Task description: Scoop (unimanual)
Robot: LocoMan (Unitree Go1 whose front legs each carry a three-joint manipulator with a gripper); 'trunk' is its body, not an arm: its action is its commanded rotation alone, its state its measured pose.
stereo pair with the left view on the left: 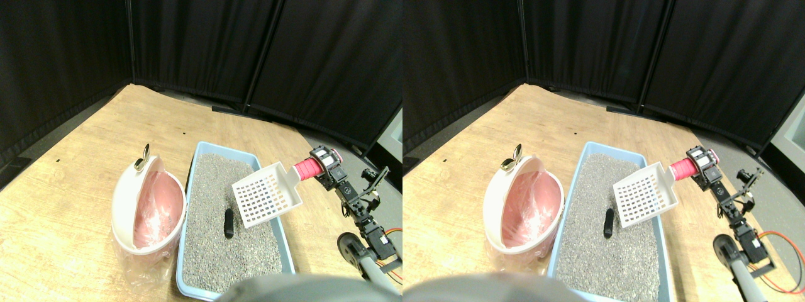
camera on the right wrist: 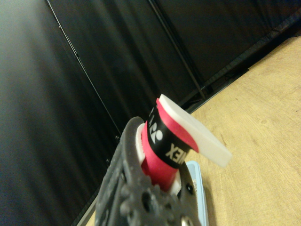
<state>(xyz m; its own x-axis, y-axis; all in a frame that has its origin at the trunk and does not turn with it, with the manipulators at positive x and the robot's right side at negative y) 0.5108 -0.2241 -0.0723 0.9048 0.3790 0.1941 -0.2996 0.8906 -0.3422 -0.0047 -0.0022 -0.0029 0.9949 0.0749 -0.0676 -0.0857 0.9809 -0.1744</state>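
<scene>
A white slotted scoop [stereo pair with the left view on the left: 267, 194] with a red wrapped handle [stereo pair with the left view on the left: 307, 168] hangs above the right side of a light blue litter tray [stereo pair with the left view on the left: 200, 153] filled with grey litter [stereo pair with the left view on the left: 214, 207]. My right gripper [stereo pair with the left view on the left: 327, 165] is shut on the scoop's handle, reaching in from the right. A small dark lump [stereo pair with the left view on the left: 229, 223] lies on the litter just left of and below the scoop. In the wrist view the red handle [camera on the right wrist: 157, 162] and the scoop's white edge [camera on the right wrist: 197, 136] rise beside the dark jaw frame, and a corner of the blue tray [camera on the right wrist: 197, 188] shows.
A white bin with a pink plastic liner [stereo pair with the left view on the left: 149, 207] stands on the wooden floor [stereo pair with the left view on the left: 75, 189] just left of the tray, its lid tipped back. Black curtains [stereo pair with the left view on the left: 188, 44] close off the back. The manipulator's links and wires [stereo pair with the left view on the left: 365, 233] run down the right side.
</scene>
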